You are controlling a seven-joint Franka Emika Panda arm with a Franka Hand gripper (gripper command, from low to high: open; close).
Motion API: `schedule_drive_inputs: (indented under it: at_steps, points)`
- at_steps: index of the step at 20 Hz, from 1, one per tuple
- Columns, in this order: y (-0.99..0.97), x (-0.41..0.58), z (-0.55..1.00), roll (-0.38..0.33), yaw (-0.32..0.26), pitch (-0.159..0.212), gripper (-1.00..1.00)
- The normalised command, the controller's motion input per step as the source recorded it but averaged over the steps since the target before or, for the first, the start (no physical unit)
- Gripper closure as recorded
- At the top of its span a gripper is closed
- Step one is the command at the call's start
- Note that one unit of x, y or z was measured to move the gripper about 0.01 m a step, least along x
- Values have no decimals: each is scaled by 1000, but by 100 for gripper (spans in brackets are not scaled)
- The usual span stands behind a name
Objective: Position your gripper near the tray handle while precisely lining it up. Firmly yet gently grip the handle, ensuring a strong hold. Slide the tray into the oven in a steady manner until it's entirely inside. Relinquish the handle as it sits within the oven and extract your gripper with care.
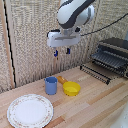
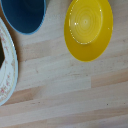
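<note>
My gripper (image 1: 61,51) hangs high above the wooden table, over the blue cup and yellow pan, open with nothing between its two dark fingers (image 1: 68,50). It is well to the exterior view's left of the oven (image 1: 114,54), a dark boxy toaster oven at the right edge. The wire tray (image 1: 99,70) sticks out of the oven's front, low over the table. The tray handle (image 1: 94,74) is the thin dark bar along its near edge, far from my gripper. In the wrist view neither the fingers, tray nor oven show.
A blue cup (image 1: 51,85) (image 2: 24,15) and a yellow pan (image 1: 71,89) (image 2: 88,27) with an orange handle (image 1: 61,79) sit below my gripper. A round white plate (image 1: 30,110) (image 2: 7,65) lies near the front left. A woven wall stands behind.
</note>
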Motion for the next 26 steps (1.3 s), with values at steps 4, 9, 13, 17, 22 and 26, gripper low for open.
schedule_drive_inputs:
  at_steps: [4, 9, 13, 17, 22, 26]
  points:
    - [-184, 0, -32, -328, 94, 0, -100]
    - [-266, 0, -22, -356, 83, 0, -100]
    - [-377, 0, -32, -320, 92, -8, -100]
    - [-403, 6, -59, -287, 109, -39, -100]
    - [-376, 43, -103, -280, 115, -25, -100]
    - [-356, 47, -102, -307, 104, -1, -100]
